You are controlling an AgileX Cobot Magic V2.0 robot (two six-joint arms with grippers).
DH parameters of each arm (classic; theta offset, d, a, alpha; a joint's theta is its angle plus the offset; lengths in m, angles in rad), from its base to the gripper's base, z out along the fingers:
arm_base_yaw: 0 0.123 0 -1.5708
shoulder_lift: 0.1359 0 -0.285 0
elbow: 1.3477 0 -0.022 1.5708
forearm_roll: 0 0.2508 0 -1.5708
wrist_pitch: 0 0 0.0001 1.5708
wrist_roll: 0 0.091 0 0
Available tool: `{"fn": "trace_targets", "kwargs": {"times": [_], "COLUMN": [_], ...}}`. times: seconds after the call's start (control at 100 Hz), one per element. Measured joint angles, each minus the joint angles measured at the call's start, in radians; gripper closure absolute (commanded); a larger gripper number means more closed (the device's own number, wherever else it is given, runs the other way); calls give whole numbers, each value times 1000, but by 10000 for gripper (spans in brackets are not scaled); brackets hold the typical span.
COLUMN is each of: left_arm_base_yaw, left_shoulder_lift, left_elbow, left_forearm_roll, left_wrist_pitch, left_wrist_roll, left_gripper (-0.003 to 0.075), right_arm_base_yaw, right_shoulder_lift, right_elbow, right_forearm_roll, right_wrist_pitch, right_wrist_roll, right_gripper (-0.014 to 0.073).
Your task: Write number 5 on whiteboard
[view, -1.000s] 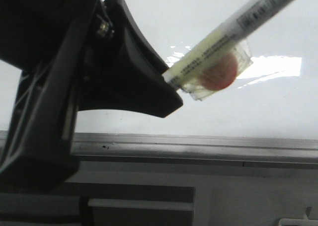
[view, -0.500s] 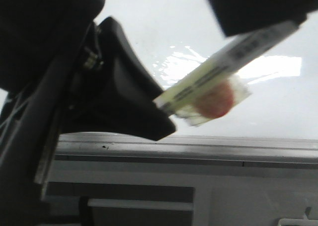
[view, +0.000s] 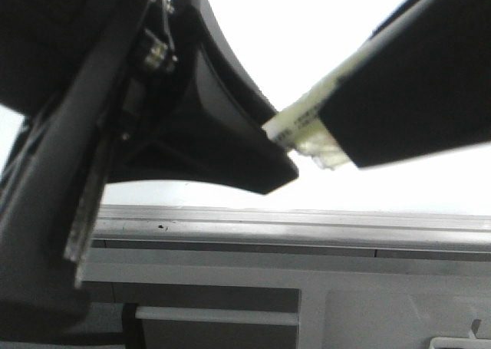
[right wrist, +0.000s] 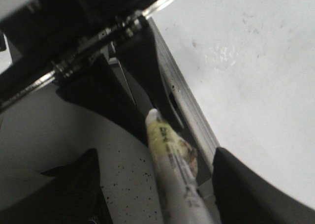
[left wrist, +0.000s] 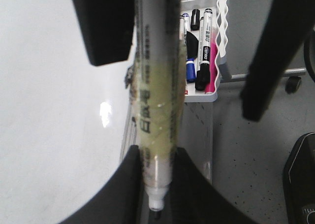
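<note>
My left gripper (view: 272, 146) is shut on a white marker (view: 307, 119) wrapped in yellowed tape, holding it near its tip. In the left wrist view the marker (left wrist: 156, 111) runs up from the jaws (left wrist: 156, 157), its tip (left wrist: 156, 204) poking out behind them. My right gripper (right wrist: 155, 152) is open, its two fingers (right wrist: 246, 189) on either side of the marker's (right wrist: 172, 160) far end without touching it. One right finger (view: 414, 80) covers the barrel in the front view. The whiteboard (view: 322, 27) lies behind, glossy white. No number 5 is visible on it.
The whiteboard's grey metal frame edge (view: 291, 226) runs across below the grippers. A white tray (left wrist: 221, 47) holding several markers stands beside the board on a grey speckled surface (left wrist: 246, 175).
My right gripper has come in from the upper right and now straddles the marker's far end, hiding most of the barrel and its orange spot. The left gripper has kept hold of the marker.
</note>
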Motion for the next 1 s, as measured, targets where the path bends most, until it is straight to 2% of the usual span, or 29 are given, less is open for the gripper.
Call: {"fn": "trace_targets", "kwargs": {"times": [0.18, 0.44, 0.58, 0.71, 0.78, 0.87, 0.9, 0.95, 1.0], "left_arm_base_yaw": [0, 0, -2, -2, -2, -2, -2, -2, -2], "left_shoulder_lift": [-9, -10, -10, -10, -10, -10, -10, -10, -14], "left_elbow": [0, 0, 0, 0, 0, 2, 2, 2, 2], "left_forearm_roll": [0, 0, 0, 2, -10, -52, -69, -103, -134], "left_wrist_pitch": [-15, -13, -4, -2, -6, -17, -31, -50, -62], "left_wrist_roll": [1, 5, 8, 11, 11, 9, 9, 7, 5], "left_gripper": [740, 740, 740, 719, 624, 398, 300, 186, 115], "right_arm_base_yaw": [0, 0, 0, 0, 0, 0, 0, 0, 0], "right_shoulder_lift": [0, 0, 0, 4, 4, 4, 4, 5, 5], "right_elbow": [0, 0, 0, 0, 0, 0, 0, 0, 0], "right_forearm_roll": [0, -7, -15, -15, -15, -15, -19, -33, -54], "right_wrist_pitch": [-11, -67, -63, -61, -61, -61, -61, -61, -56], "right_wrist_roll": [-1, -1, -7, -9, -9, -9, -9, -9, -9], "right_gripper": [176, 449, 667, 663, 663, 662, 662, 662, 662]}}
